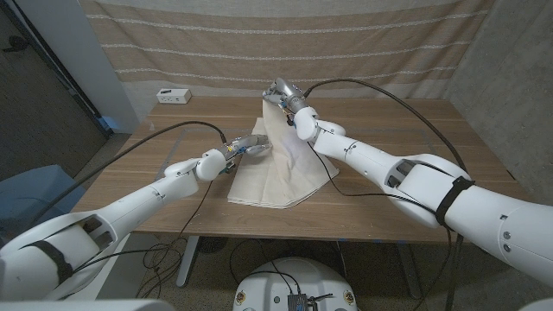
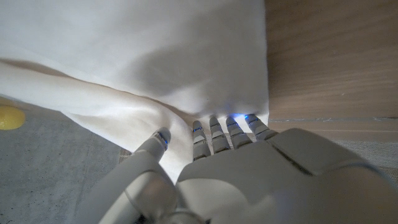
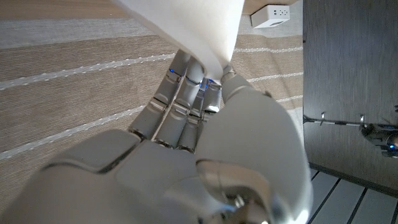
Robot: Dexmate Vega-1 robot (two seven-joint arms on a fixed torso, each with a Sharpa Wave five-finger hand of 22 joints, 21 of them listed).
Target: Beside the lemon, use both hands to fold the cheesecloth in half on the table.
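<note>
A wooden table (image 1: 406, 186) stands before a striped beige curtain (image 1: 285, 43); a white box (image 1: 174, 95) sits near its far left corner. Left hand (image 1: 251, 148): fingers (image 2: 214, 130) open at the left edge of the cheesecloth (image 1: 276, 168), which lies mid-table with its far part raised. Right hand (image 1: 282, 93): raised above the far table edge, fingers (image 3: 186, 81) pinching the cloth's lifted corner. The lemon (image 2: 10, 117) appears in the left wrist view, near the cloth.
</note>
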